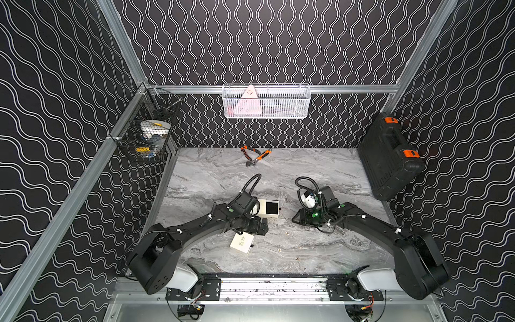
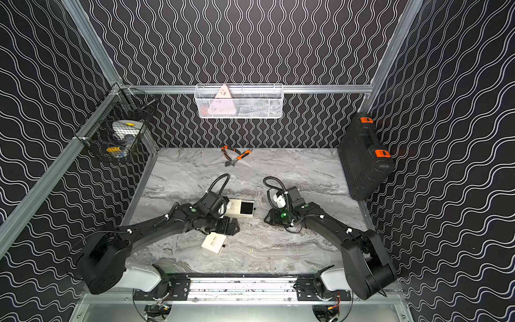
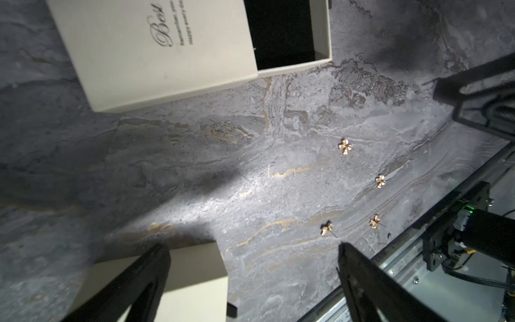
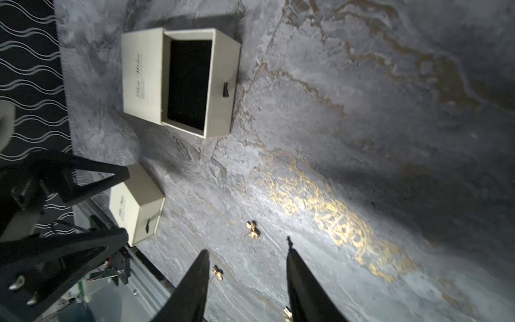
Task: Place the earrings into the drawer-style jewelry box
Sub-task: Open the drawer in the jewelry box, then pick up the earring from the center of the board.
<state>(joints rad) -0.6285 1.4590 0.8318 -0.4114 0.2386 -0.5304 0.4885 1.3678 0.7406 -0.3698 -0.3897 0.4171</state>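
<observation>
Several gold earrings lie loose on the marble table: (image 3: 345, 146), (image 3: 380, 181), (image 3: 326, 228), (image 3: 374, 222) in the left wrist view, (image 4: 253, 230), (image 4: 218, 272), (image 4: 288, 313) in the right wrist view. The cream drawer-style jewelry box (image 1: 268, 208) (image 2: 239, 208) stands with its black-lined drawer (image 4: 189, 83) (image 3: 278, 30) pulled out. A second cream box (image 1: 242, 243) (image 4: 136, 206) is closed. My left gripper (image 3: 253, 247) (image 1: 260, 225) is open above the table between the boxes, one finger over the closed box. My right gripper (image 4: 247, 252) (image 1: 295, 220) is half open over the earrings, holding nothing.
A black tool case (image 1: 390, 156) leans at the right wall. Orange-handled pliers and a wrench (image 1: 255, 156) lie at the back. A white wire basket (image 1: 266, 101) and a black mesh basket (image 1: 147, 133) hang on the walls. A metal rail (image 1: 273, 287) runs along the front edge.
</observation>
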